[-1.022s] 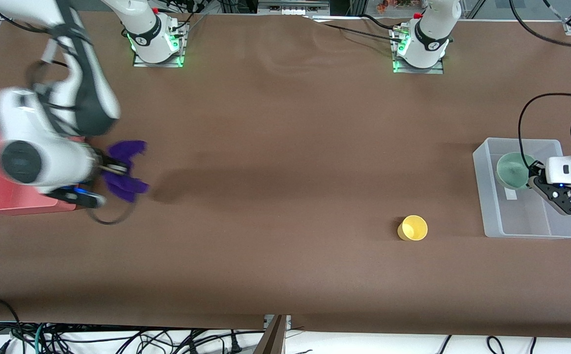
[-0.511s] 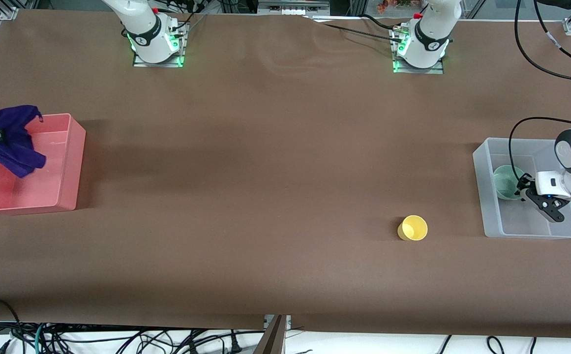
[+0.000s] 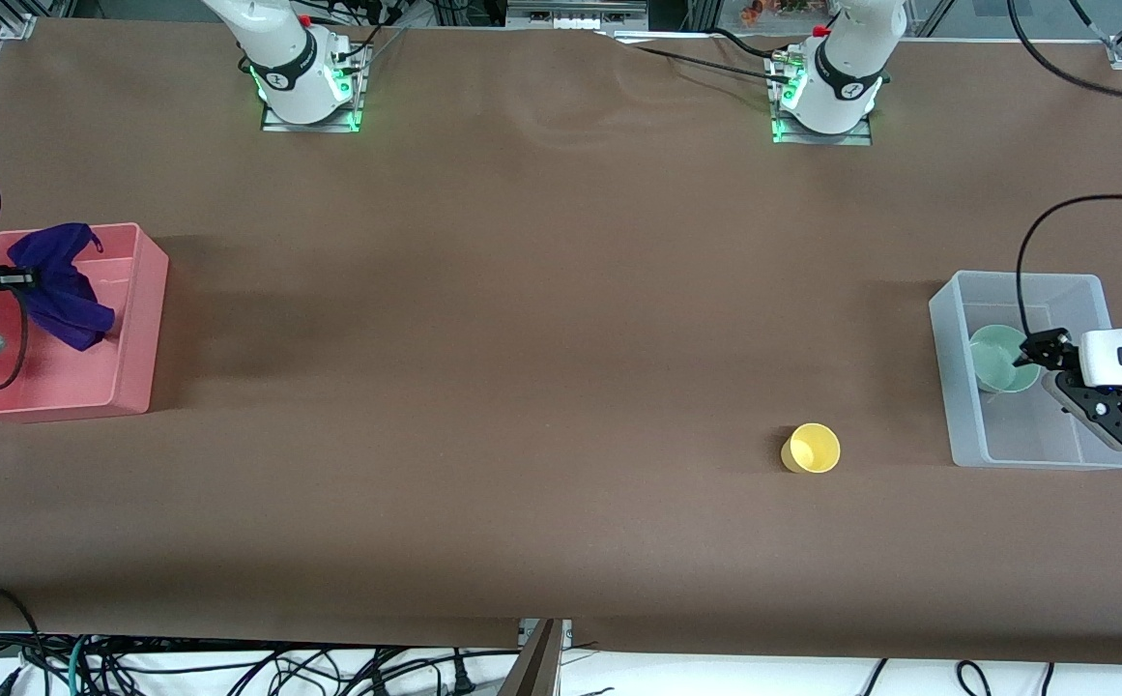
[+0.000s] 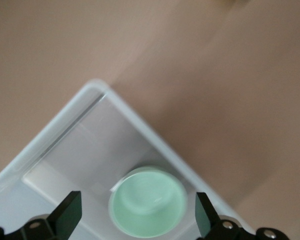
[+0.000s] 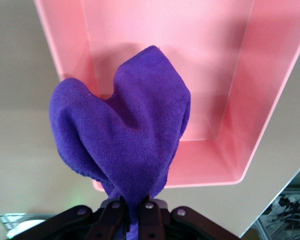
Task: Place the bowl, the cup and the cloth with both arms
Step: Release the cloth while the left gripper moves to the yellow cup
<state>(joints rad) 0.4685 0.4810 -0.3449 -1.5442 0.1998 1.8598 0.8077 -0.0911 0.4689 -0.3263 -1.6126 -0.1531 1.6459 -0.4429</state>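
Note:
The purple cloth (image 3: 60, 285) hangs from my right gripper (image 3: 24, 279), which is shut on it over the pink bin (image 3: 140, 329). In the right wrist view the cloth (image 5: 125, 130) dangles from the closed fingers above the pink bin (image 5: 230, 125). The mint-green bowl (image 3: 997, 358) sits in the clear bin (image 3: 957, 387). My left gripper (image 3: 1044, 350) is open just above the bowl; in the left wrist view the bowl (image 4: 148, 202) lies between the spread fingers, apart from them. The yellow cup (image 3: 812, 449) stands on the table beside the clear bin, nearer the middle.
The pink bin is at the right arm's end of the table, the clear bin at the left arm's end. Brown table surface (image 3: 522, 338) stretches between them. Cables hang off the table edge nearest the front camera.
My right gripper carried the cloth from beside the pink bin to over it. My left gripper has let go of the bowl in the clear bin and drawn back slightly.

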